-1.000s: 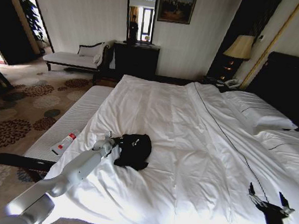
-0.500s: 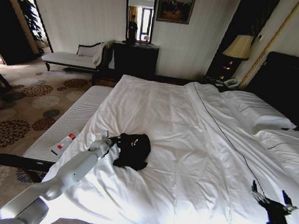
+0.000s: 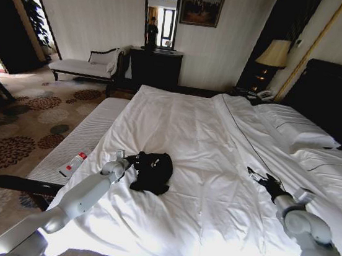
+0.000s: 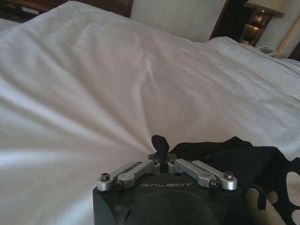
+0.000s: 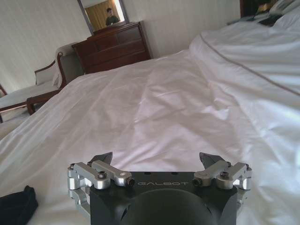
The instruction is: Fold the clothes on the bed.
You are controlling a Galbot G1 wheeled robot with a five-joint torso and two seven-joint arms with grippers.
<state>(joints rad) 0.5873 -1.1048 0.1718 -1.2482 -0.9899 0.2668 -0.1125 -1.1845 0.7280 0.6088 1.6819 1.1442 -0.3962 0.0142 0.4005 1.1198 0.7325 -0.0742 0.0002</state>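
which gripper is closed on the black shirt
The left gripper, at the clothes' left edge on the bed, fingers pinched together. The right gripper is open over bare sheet.

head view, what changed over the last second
The right claw swung up from the near right edge of the bed and in toward the middle of the duvet, jaws open over bare sheet. The left claw barely shifted and stays closed at the left edge of the clothes. The black bundle lies bunched in the same spot.
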